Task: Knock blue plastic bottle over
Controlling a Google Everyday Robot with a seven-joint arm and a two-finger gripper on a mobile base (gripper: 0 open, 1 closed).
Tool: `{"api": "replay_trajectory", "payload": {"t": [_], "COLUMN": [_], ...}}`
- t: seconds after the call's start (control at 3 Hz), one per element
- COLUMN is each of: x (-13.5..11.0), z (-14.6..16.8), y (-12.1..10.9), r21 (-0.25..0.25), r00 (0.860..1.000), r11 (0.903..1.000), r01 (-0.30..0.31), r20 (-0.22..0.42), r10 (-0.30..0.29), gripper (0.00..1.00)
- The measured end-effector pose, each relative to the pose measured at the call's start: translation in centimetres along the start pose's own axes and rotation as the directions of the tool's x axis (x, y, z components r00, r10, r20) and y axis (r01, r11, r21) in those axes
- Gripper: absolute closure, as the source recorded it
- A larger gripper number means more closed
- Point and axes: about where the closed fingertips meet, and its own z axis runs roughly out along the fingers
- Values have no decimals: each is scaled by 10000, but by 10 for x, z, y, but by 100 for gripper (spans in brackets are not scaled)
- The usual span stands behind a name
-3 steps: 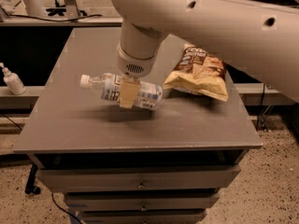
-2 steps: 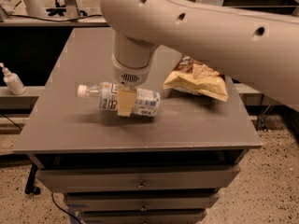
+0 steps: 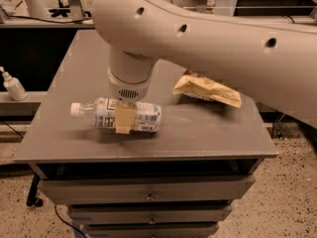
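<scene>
The blue plastic bottle [image 3: 147, 117], clear with a white cap and a blue-and-white label, lies horizontal near the front left of the grey table [image 3: 213, 133], its cap pointing left. My gripper [image 3: 126, 119] comes straight down from the big white arm and straddles the bottle's middle. One tan finger [image 3: 124, 120] shows across the front of the bottle; the other is hidden behind it. The gripper is opening around the bottle. A shadow lies on the table under the bottle.
A tan chip bag [image 3: 208, 89] lies on the table to the right of the bottle. A small white pump bottle [image 3: 12, 86] stands on a shelf to the far left. Drawers [image 3: 148, 196] sit under the tabletop. The arm hides the table's back right.
The gripper and the horizontal bottle have moved together toward the table's front-left edge. The chip bag has not moved.
</scene>
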Motion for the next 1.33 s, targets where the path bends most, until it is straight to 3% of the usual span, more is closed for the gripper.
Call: {"api": "replay_trajectory", "payload": {"t": [0.67, 1.0, 1.33], "x": [-19, -23, -23], "z": [-11, -14, -14], "y": [15, 19, 20], "r21": [-4, -8, -8], "r00": [9983, 9977, 9977], "r11": [9997, 9995, 9995], "r01": [256, 321, 321], "r20": [530, 593, 595], "r10": [-255, -320, -320], "gripper": [15, 0, 0]}}
